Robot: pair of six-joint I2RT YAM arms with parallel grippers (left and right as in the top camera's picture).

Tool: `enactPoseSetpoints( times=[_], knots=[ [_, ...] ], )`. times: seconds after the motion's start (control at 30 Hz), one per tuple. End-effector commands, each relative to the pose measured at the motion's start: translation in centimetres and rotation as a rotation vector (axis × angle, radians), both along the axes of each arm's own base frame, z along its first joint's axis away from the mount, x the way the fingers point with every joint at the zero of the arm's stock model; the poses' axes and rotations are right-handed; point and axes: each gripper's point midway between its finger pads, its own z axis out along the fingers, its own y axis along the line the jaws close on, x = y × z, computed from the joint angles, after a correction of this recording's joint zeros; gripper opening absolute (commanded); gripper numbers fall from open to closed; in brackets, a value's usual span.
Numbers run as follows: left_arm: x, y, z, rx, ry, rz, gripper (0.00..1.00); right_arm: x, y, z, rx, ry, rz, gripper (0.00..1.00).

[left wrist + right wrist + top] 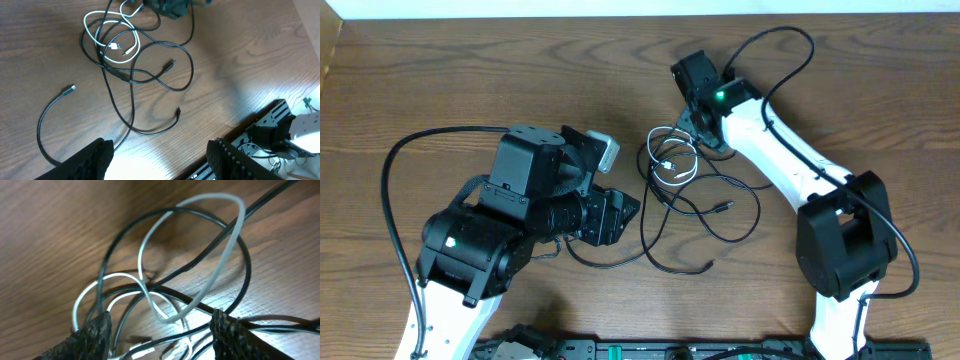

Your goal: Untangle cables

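The cables lie tangled mid-table: a whitish cord [676,160] coiled among thin black cords [720,212] whose loops spread toward the front. My right gripper [698,140] is low over the far edge of the tangle. In the right wrist view it is open [160,337], with the whitish cord [220,265] and black cords [115,255] between its fingers. My left gripper [628,215] is left of the tangle, open and empty [160,160], above bare wood. The left wrist view shows the whitish coil [117,42], black loops [150,80] and a loose plug end [72,88].
Thicker black arm cords loop at the left [390,170] and at the back right [790,40]. The table's front edge and a black rail [270,130] lie near my left gripper. The right arm's white links [780,160] stretch beside the tangle.
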Motion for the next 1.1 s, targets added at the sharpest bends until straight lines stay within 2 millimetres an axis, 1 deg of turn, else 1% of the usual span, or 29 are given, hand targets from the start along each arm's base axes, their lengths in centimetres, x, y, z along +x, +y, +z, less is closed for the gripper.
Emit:
enactPoseSetpoints(
  times=[0.0, 0.03, 0.1, 0.13, 0.2, 0.3, 0.4, 0.5, 0.53, 0.6, 0.63, 0.8, 0.87, 0.97, 1.0, 1.07],
  knots=[
    [0.1, 0.1, 0.7, -0.001, -0.024, -0.001, 0.65, -0.1, -0.3, -1.5, 0.005, 0.012, -0.02, 0.56],
    [0.1, 0.1, 0.7, -0.001, -0.024, -0.001, 0.65, 0.0, -0.4, -1.6, 0.007, 0.01, -0.022, 0.52],
    [0.1, 0.1, 0.7, -0.001, -0.023, -0.001, 0.66, 0.0, -0.5, -1.8, 0.007, 0.007, -0.023, 0.35],
    [0.0, 0.1, 0.7, -0.001, -0.023, -0.001, 0.66, 0.0, -0.4, -2.0, 0.007, 0.004, -0.015, 0.29],
    [0.0, 0.1, 0.7, -0.001, -0.022, -0.001, 0.66, -0.1, -0.4, -2.2, 0.01, 0.004, -0.014, 0.2],
    [0.0, 0.1, 0.7, 0.0, -0.02, -0.001, 0.66, -0.2, -0.6, -2.5, 0.006, 0.008, -0.015, 0.19],
    [0.0, 0.1, 0.7, 0.0, -0.02, -0.001, 0.65, -0.2, -0.6, -2.5, -0.011, 0.008, 0.019, 0.22],
    [0.0, 0.1, 0.7, -0.001, -0.019, -0.001, 0.65, -0.1, -0.8, -2.4, -0.028, 0.001, 0.036, 0.23],
    [0.0, 0.1, 0.7, 0.0, -0.019, -0.001, 0.65, 0.0, -0.8, -2.4, -0.033, -0.003, 0.042, 0.2],
    [-0.1, 0.1, 0.6, 0.001, -0.016, -0.001, 0.65, 0.3, -0.6, -2.3, -0.04, -0.015, 0.075, 0.1],
    [-0.1, 0.1, 0.6, 0.002, -0.014, -0.001, 0.66, 0.5, -0.5, -2.2, -0.045, -0.023, 0.097, 0.01],
    [-0.3, 0.2, 0.4, 0.007, -0.002, -0.001, 0.65, 0.8, -0.4, -2.1, -0.072, -0.034, 0.174, 0.01],
    [-0.4, 0.2, 0.4, 0.008, -0.001, -0.001, 0.65, 0.7, 0.1, -2.0, -0.065, -0.031, 0.235, 0.01],
    [-0.4, 0.2, 0.4, 0.008, -0.001, -0.001, 0.66, 0.5, 1.5, -0.9, -0.019, -0.038, 0.33, 0.01],
    [-0.4, 0.2, 0.4, 0.008, -0.001, -0.001, 0.65, 0.4, 2.3, 0.3, 0.015, -0.055, 0.381, 0.01],
    [-0.4, 0.2, 0.4, 0.008, -0.001, -0.001, 0.65, 0.6, 3.0, 2.9, 0.045, -0.107, 0.434, 0.01]
  ],
)
